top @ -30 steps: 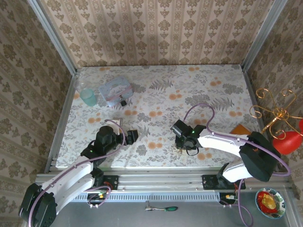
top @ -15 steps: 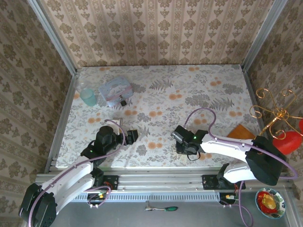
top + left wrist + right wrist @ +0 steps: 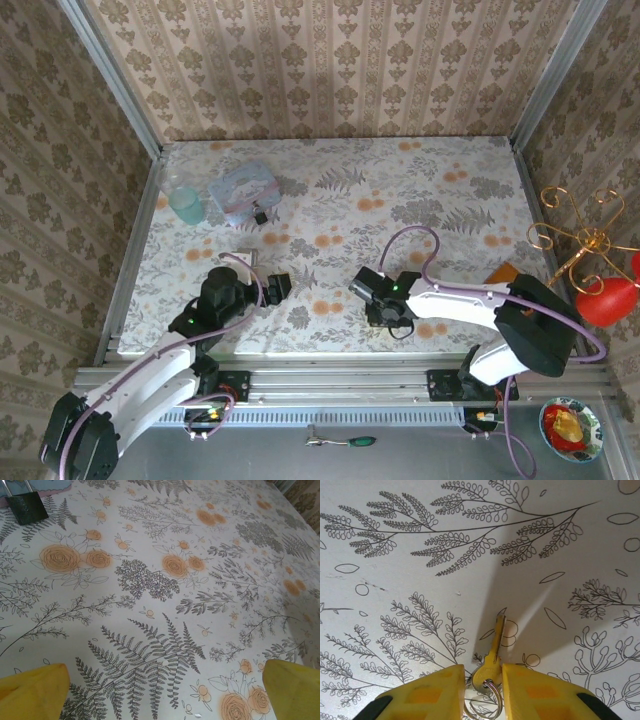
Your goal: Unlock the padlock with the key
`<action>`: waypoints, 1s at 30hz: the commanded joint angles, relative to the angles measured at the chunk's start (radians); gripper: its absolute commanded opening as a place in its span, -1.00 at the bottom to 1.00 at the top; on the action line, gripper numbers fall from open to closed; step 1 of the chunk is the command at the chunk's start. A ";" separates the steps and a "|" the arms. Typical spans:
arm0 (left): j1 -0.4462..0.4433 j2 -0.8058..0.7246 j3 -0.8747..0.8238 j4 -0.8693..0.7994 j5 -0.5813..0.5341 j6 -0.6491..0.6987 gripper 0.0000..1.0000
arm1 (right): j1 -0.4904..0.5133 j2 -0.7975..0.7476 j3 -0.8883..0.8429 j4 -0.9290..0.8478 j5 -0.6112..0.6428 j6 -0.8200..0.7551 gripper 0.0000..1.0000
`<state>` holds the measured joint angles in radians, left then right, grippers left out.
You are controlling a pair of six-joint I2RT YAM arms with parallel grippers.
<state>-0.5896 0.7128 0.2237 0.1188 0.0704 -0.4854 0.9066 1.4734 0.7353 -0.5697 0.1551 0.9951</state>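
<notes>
- Right hand (image 3: 483, 674): its jaws are nearly closed, with the head of the key (image 3: 495, 642) between the fingers (image 3: 427, 692). It looks gripped. The blade points straight ahead of the hand, just over the table (image 3: 450, 170), and the ring (image 3: 481, 707) hangs under the head.
- Left hand (image 3: 162, 685): spread fully wide, holding nothing, raised above the table.
- Padlock (image 3: 25, 507): it lies well ahead of the left hand and off to its left, just beside the bag (image 3: 243, 190). It is well apart from the right hand, far ahead and to its left. Neither hand touches it.
- Progress: the key appears to be picked up, which is the first step. Still to do, as I judge it, are steadying the padlock (probably with the free left hand), bringing the key over, inserting it and turning it. The task is still in its early part.
- Against the earlier frames: the right hand has moved a little back, toward the near edge of the table, with the jaws set about as narrowly. The left hand, padlock and bag sit where they were.
</notes>
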 commanded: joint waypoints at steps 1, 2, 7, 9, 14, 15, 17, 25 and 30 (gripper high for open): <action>-0.006 -0.010 -0.006 -0.007 -0.012 0.017 1.00 | 0.009 0.026 0.030 -0.040 0.043 -0.001 -0.42; -0.006 -0.011 -0.006 -0.007 -0.012 0.018 1.00 | 0.009 0.028 0.029 -0.039 0.043 0.000 -0.42; -0.006 -0.010 -0.006 -0.007 -0.013 0.018 1.00 | 0.013 0.039 0.024 -0.053 0.053 0.001 -0.43; -0.006 -0.009 -0.006 -0.005 -0.012 0.017 1.00 | 0.016 0.040 0.024 -0.059 0.062 0.002 -0.46; -0.006 -0.003 -0.006 -0.002 -0.015 0.017 1.00 | 0.017 0.032 0.022 -0.058 0.069 0.005 -0.56; -0.006 0.000 -0.006 -0.001 -0.016 0.017 1.00 | 0.017 0.026 0.022 -0.058 0.072 0.005 -0.58; -0.006 0.003 -0.005 0.002 -0.016 0.018 1.00 | 0.017 0.015 0.021 -0.059 0.077 0.004 -0.63; -0.006 0.018 -0.004 0.012 -0.017 0.017 1.00 | 0.017 -0.015 0.016 -0.067 0.103 0.008 -0.83; -0.006 0.041 0.002 0.022 -0.017 0.011 1.00 | 0.017 -0.101 0.007 -0.045 0.132 -0.028 -0.92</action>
<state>-0.5896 0.7464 0.2237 0.1200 0.0628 -0.4854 0.9173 1.4380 0.7509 -0.5953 0.2272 0.9886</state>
